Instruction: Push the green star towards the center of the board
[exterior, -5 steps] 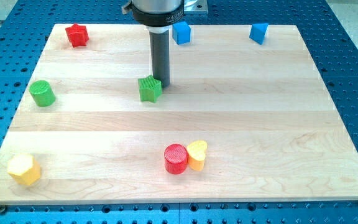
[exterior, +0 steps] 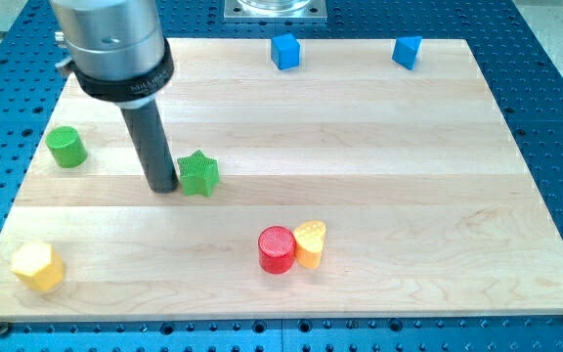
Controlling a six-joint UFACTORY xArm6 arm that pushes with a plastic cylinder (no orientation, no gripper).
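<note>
The green star [exterior: 198, 174] lies on the wooden board [exterior: 379, 166], left of the board's middle. My tip [exterior: 163, 187] rests on the board right against the star's left side, touching or nearly touching it. The dark rod rises from there to the arm's silver collar at the view's top left, which hides the board's top-left corner.
A green cylinder [exterior: 66, 147] stands near the left edge. A yellow hexagonal block [exterior: 37, 266] sits at the bottom left. A red cylinder [exterior: 277, 249] and a yellow heart [exterior: 310, 242] touch below the middle. Two blue blocks [exterior: 284, 51] [exterior: 408, 51] lie along the top edge.
The star has slid down and to the left. My tip went from the star's upper right to its left side. The arm now hides the red star at the top left.
</note>
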